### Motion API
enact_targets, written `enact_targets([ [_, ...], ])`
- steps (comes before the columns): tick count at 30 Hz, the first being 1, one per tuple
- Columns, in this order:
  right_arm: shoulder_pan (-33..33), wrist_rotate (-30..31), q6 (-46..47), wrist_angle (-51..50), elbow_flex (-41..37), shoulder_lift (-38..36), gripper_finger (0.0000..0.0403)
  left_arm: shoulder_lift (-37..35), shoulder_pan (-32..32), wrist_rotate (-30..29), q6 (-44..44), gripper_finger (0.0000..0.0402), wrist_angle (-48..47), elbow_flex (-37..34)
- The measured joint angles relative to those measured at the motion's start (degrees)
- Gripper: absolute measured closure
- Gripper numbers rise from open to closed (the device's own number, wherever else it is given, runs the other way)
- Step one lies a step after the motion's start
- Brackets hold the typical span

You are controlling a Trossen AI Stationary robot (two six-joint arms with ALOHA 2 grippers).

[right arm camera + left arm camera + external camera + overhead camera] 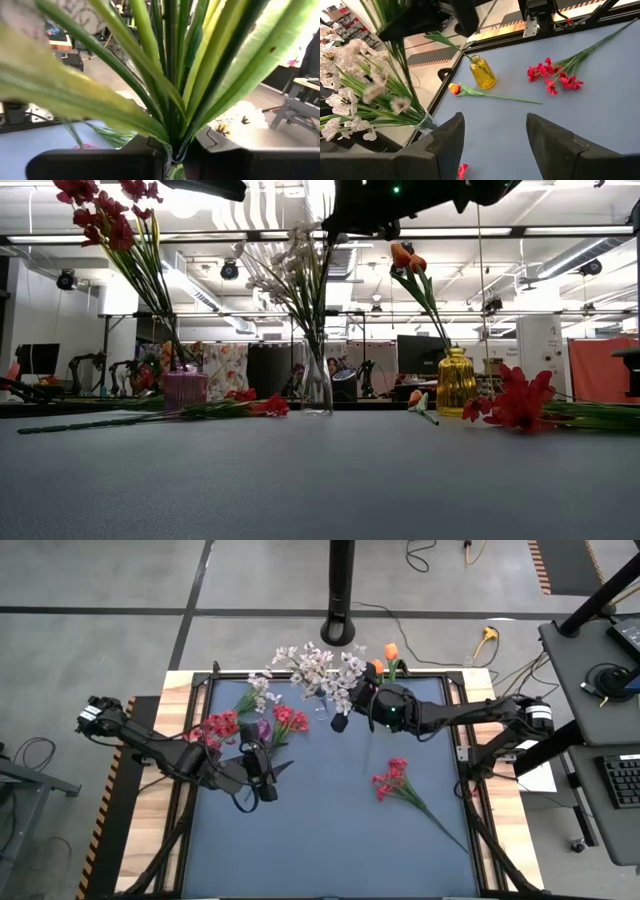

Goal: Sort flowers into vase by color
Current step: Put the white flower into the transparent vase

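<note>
Right pincer is clenched on a pale spray's stems; left pincer is released. Light, floppy stuff, best grabbed low on the stem.

No readable text, labels or signs anywhere.
</note>
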Motion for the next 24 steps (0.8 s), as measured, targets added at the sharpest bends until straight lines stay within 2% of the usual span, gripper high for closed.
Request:
enact_targets([
  [24, -2.8, 0.0, -0.6, -0.3, 0.1, 3.7, 0.0376, 0.0, 0.0, 0.0, 0.0, 0.0206, 0.1, 0.0],
])
